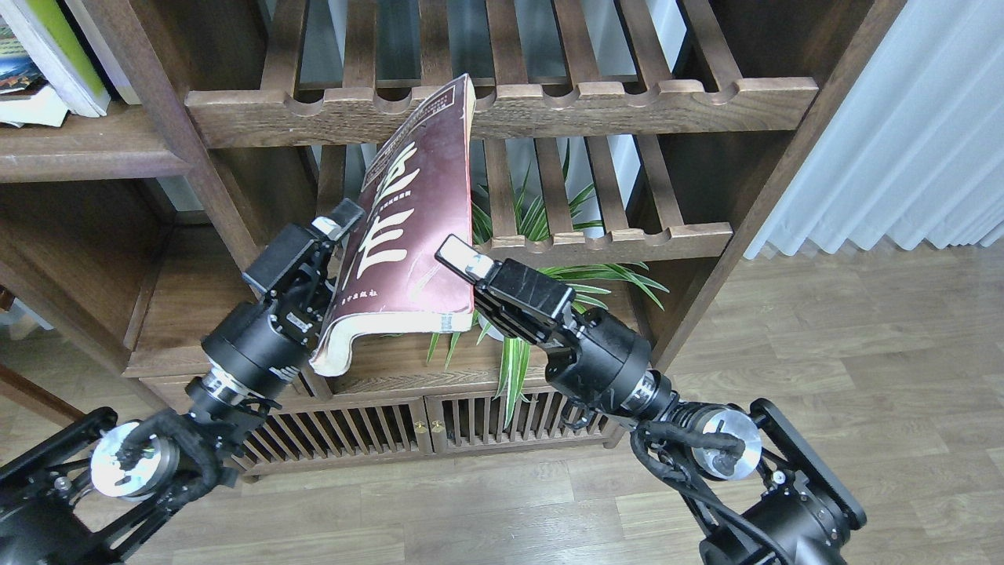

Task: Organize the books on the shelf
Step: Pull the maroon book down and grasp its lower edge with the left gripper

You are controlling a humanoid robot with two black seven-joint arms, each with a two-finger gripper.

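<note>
— Anything I can read from up here?
— Only the maroon book (pixel 416 227): big white Chinese characters run down its cover, with smaller lines of print above and below, too small for me to make out.

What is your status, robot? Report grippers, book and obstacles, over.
Left gripper clamped on maroon book, spine edge. Right gripper against its opposite edge, grip unclear. Book raised, tilted, top overlapping upper slatted rack. Potted plant behind.
</note>
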